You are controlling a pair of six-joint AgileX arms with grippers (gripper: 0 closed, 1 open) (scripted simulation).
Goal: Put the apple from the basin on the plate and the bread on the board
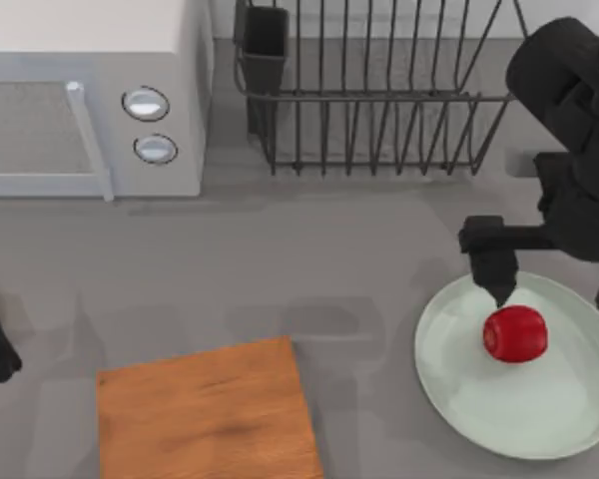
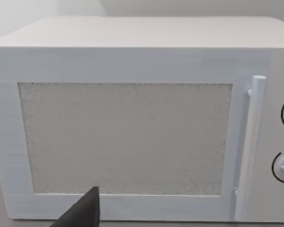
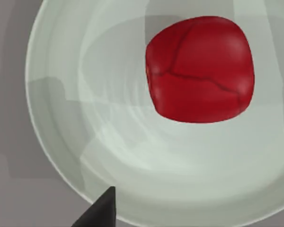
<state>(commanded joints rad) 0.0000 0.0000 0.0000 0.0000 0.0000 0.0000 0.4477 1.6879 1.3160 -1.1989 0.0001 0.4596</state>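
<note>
Apple (image 1: 515,333), glossy red and round with faint dark creases across its skin, lay on the pale mint-green plate (image 1: 459,399) at the table's (image 1: 280,269) right side, near the plate's middle. The right gripper (image 1: 501,292) hung just above the apple's far edge, holding nothing; how wide its fingers stood could not be told. The orange-brown board (image 1: 205,414) lay bare to the plate's left. A white microwave (image 1: 90,90) and black wire rack (image 1: 379,90) stood behind. The left arm was parked at the left edge, facing the microwave
</note>
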